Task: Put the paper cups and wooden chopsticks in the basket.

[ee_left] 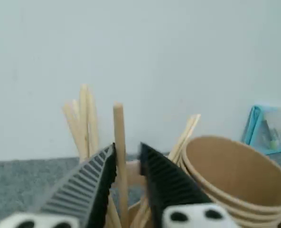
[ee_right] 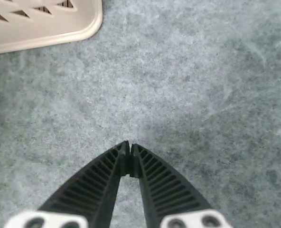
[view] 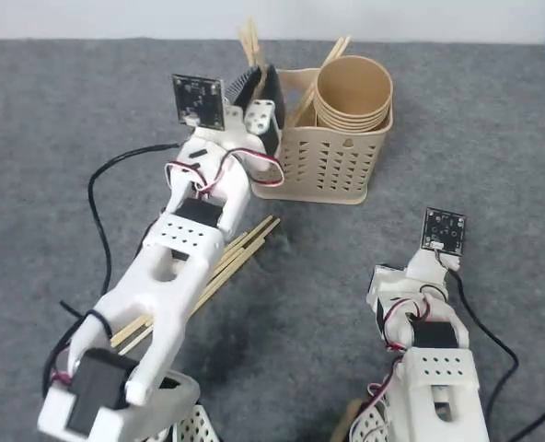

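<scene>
Where the left gripper (ee_left: 127, 151) hangs over the basket (view: 332, 175), we note its fingers (ee_left: 90, 183) narrowly parted around an upright chopstick (ee_left: 119, 142). It leans on one finger with a gap at the other, likely a drop-in. The paper cups (view: 353, 87) sit stacked inside, beside other sticks (view: 250, 41). The right gripper (ee_right: 129, 148) is low over the grey surface (ee_right: 216, 95), fingers pressed together, holding nothing. Loose chopsticks (view: 252, 241) lie under the left arm (view: 185, 249), which blocks access from above.
</scene>
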Controlling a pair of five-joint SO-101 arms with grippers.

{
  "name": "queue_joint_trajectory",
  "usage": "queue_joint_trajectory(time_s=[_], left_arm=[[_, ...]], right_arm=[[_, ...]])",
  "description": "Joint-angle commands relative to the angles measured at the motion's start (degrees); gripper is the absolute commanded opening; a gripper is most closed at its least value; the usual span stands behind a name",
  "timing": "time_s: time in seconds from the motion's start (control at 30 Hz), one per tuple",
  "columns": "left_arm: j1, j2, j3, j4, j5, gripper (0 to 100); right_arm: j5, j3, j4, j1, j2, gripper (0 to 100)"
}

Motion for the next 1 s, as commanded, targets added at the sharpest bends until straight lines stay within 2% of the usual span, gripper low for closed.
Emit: queue_joint_trajectory(time_s=[0.0, 0.07, 0.2, 0.4, 0.5, 0.6, 0.67, 0.8, 0.97], left_arm=[[-0.09, -1.41, -0.66, 0.00, 0.53, 24], [-0.79, -3.52, -1.36, 2.29, 0.53, 25], [-3.52, -11.08, -6.20, 14.77, 0.53, 22], [-11.87, -22.51, -20.09, 46.68, 0.44, 17], [-16.18, -23.82, -26.51, 63.82, 0.35, 17], [-18.99, -22.51, -28.70, 77.27, 0.18, 17], [-20.48, -20.40, -28.62, 82.73, -1.76, 17], [-22.95, -11.60, -28.53, 89.67, -10.02, 17], [-23.74, 4.57, -28.53, 91.78, -17.67, 17]], right_arm=[[1.32, -0.79, -1.45, 0.57, -1.45, 0.9], [1.32, -0.79, -1.45, 0.66, -1.45, 0.9], [1.32, -0.70, -1.45, 0.66, -1.45, 0.9], [1.32, -0.70, -1.54, 0.57, -1.45, 0.9], [1.32, -0.70, -1.54, 0.57, -1.45, 0.9], [1.32, -0.62, -1.54, 0.48, -1.45, 0.9], [1.32, -0.62, -1.54, 0.48, -1.45, 0.9], [1.32, -0.62, -1.54, 0.48, -1.45, 0.9], [1.32, -0.53, -1.45, 0.57, -1.45, 0.9]])
